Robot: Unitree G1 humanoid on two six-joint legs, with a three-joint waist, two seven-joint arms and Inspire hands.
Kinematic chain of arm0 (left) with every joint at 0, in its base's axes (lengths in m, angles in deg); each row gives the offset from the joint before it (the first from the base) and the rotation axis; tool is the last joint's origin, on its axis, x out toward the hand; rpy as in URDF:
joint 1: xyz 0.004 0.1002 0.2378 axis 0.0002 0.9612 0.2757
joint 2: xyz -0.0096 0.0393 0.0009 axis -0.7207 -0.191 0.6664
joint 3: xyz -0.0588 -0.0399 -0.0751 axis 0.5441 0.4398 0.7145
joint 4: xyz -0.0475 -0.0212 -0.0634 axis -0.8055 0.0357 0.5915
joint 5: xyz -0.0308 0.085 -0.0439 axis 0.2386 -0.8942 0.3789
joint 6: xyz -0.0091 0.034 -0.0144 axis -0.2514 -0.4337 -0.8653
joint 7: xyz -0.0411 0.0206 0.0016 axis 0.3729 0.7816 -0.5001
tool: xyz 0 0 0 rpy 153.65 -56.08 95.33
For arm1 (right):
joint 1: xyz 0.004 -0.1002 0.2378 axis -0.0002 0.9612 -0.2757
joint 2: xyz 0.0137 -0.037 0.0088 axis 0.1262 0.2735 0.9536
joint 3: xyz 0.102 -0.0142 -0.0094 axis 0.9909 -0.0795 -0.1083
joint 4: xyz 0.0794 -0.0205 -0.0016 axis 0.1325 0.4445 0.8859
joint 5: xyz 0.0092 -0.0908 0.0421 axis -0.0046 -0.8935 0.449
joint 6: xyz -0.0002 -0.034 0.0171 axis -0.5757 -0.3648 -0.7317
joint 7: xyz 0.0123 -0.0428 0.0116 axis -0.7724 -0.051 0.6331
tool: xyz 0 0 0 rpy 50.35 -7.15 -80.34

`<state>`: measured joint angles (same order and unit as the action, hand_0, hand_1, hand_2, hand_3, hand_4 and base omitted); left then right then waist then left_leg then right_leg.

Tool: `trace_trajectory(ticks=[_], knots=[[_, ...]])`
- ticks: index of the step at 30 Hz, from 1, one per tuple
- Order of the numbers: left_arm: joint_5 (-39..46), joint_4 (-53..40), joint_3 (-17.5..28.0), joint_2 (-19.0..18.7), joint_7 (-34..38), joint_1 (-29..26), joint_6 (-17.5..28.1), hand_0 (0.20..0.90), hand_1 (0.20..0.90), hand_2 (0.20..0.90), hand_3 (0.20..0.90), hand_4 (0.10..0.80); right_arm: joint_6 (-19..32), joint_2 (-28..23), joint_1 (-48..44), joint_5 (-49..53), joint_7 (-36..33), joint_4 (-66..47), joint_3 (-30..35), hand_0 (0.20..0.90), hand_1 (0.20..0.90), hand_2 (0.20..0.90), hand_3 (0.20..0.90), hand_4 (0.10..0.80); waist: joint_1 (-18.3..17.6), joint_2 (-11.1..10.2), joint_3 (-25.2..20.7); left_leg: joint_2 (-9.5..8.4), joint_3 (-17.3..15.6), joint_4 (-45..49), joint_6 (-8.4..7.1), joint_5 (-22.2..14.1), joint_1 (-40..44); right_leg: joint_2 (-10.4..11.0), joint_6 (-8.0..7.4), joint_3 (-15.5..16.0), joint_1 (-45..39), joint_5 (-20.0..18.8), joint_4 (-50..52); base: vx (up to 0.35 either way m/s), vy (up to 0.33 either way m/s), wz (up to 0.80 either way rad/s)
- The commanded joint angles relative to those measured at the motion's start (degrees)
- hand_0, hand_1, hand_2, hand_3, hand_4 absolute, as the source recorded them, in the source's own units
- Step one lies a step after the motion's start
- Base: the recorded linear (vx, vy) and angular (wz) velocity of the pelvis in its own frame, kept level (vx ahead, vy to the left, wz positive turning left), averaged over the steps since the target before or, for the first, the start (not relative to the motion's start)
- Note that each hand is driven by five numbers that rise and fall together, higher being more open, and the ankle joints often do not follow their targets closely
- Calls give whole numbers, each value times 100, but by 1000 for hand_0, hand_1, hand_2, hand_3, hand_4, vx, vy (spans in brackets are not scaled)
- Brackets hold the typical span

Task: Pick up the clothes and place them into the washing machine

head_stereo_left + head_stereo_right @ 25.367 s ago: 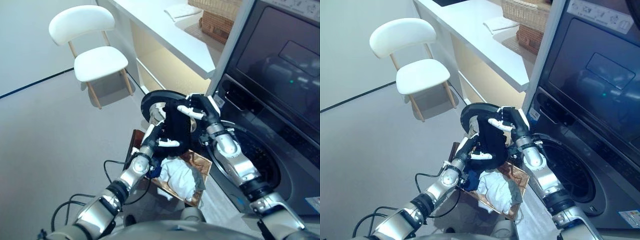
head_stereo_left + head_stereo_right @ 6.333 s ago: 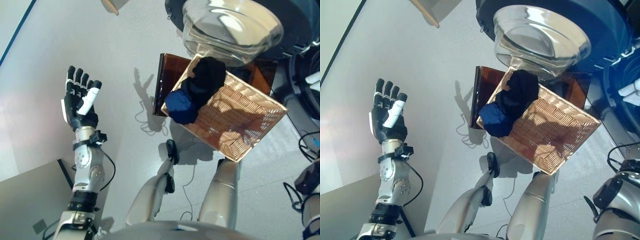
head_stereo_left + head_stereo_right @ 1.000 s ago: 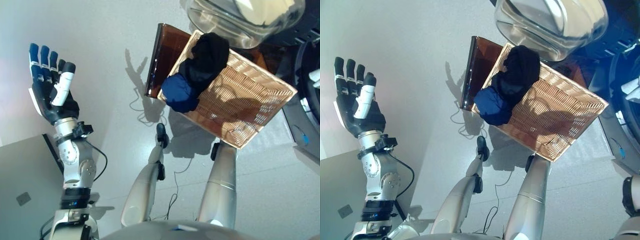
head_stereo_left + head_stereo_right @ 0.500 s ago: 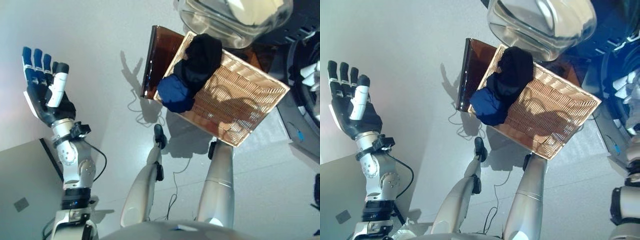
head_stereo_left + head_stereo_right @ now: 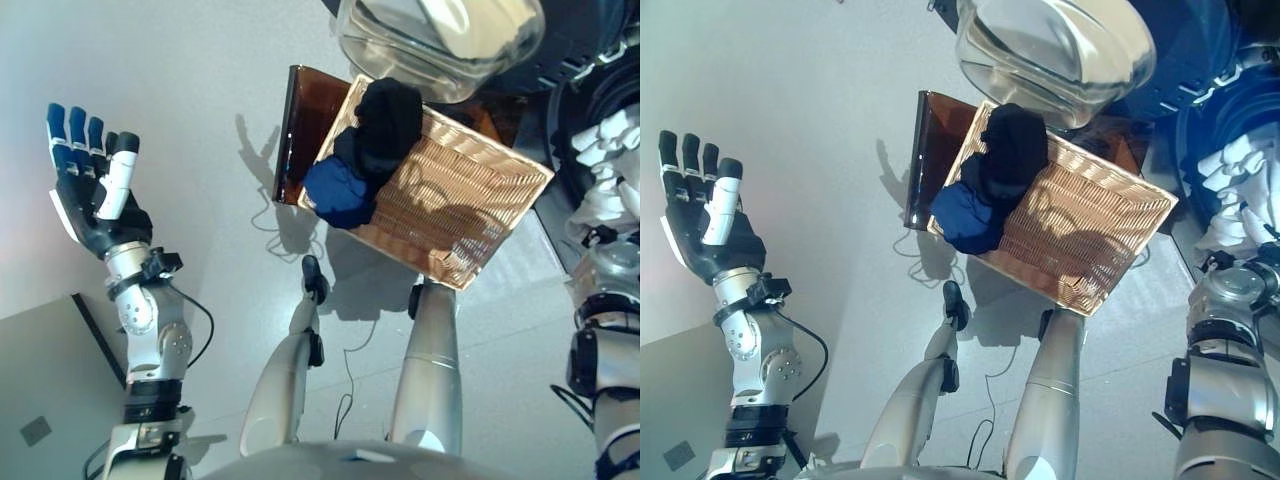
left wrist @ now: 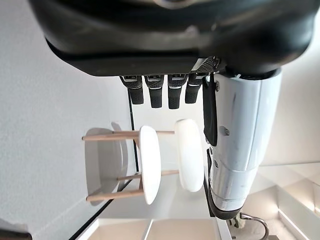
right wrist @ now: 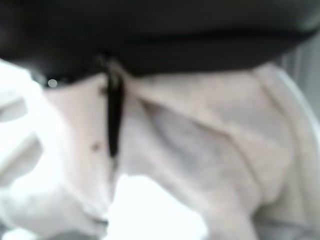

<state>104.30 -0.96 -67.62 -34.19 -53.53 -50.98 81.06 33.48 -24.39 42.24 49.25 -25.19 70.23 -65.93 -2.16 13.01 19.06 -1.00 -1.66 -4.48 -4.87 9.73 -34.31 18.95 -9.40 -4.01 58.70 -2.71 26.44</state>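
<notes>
Nearest in, at nine o'clock in the head views, the left hand (image 5: 95,195) is raised well clear of everything, palm inward, fingers (image 5: 72,135) spread wide and straight, holding nothing; its wrist view shows only a white wooden-legged chair (image 6: 160,162) past the fingertips.

Over at three o'clock, the right hand (image 5: 1230,190) is buried in a crumpled white garment (image 5: 603,165) at the mouth of the dark washing machine (image 5: 1185,105). The right wrist view is filled with pale soft folds, so I cannot tell whether those fingers are curled or slack.

This looks like the drop-off step for the white piece. The next move, I'd judge, calls for pushing it fully into the drum, letting go, then swinging back for more.

And there is more: at twelve o'clock the rectangular woven wicker basket (image 5: 480,240) sits on a dark brown board on the grey floor, with a limp black garment (image 5: 385,125) draped over its far corner and a bunched navy-blue garment (image 5: 338,190) touching it just beside. Beyond, the round glass washer door (image 5: 440,40) hangs open, glossy and bowl-shaped.
</notes>
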Motion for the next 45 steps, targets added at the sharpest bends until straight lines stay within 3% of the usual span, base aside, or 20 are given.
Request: trace_trajectory(ticks=[1,6,9,13,18,26,32,38,45], knots=[[-136,-600,309,-277,55,-59,822,900,900,900,900,800,408,467,-363,976,462,82,-282,200,200,200,200,300,204,100,-217,-30,183,-52,-530,-655,127,34,-210,-102,-471,-229,-836,0,0,0],[83,-565,259,-358,-57,-41,812,900,900,900,900,800,751,108,-673,2425,934,88,59,200,200,200,200,300,256,132,-233,-40,167,-52,-557,-657,80,41,-198,-144,-406,-181,-803,-1,-8,2],[165,-578,260,-410,-132,-17,806,900,900,900,900,800,773,-135,-719,2613,1091,49,46,200,200,200,200,300,274,143,-232,-38,169,-52,-572,-646,58,38,-184,-166,-372,-142,-740,-3,-11,2],[165,-687,294,-496,-151,-79,857,900,900,900,900,800,451,-842,-882,1390,819,-79,-508,200,200,200,200,300,346,159,-213,7,189,-52,-613,-593,-59,25,-173,-179,-263,-90,-648,-19,-49,7],[93,-795,257,-354,-183,-40,834,900,900,900,900,800,414,-1031,-772,658,611,-459,-716,200,200,200,200,300,339,136,-202,64,220,-52,-622,-559,-159,-31,-171,-146,-133,-44,-504,-7,-51,8],[93,-843,318,-382,-156,-36,883,900,900,900,900,800,413,-1264,-958,459,242,-463,-615,200,200,200,200,300,355,79,-308,74,269,-52,-629,-595,-107,-57,-169,-52,-183,6,-452,30,-24,6],[90,-855,289,-471,-160,-44,904,900,900,900,900,800,145,-1823,-1468,-28,-89,-211,-1017,200,200,200,200,300,388,-13,-369,77,319,-52,-638,-610,-45,-48,-175,38,-303,8,-483,24,-18,4],[43,-782,281,-491,-163,-41,818,900,900,900,900,800,-822,-2577,-1861,-1902,-528,-270,-1998,200,200,200,200,300,383,-196,-372,116,392,-52,-663,-582,60,-81,-169,189,-525,5,-465,8,-14,3],[20,-714,297,-671,-137,-111,793,900,900,900,900,800,-1147,-2948,-2489,-2121,-459,263,-2622,200,200,200,200,300,366,-313,-356,140,505,-52,-694,-561,179,-57,-155,361,-855,7,-527,12,-17,7]])
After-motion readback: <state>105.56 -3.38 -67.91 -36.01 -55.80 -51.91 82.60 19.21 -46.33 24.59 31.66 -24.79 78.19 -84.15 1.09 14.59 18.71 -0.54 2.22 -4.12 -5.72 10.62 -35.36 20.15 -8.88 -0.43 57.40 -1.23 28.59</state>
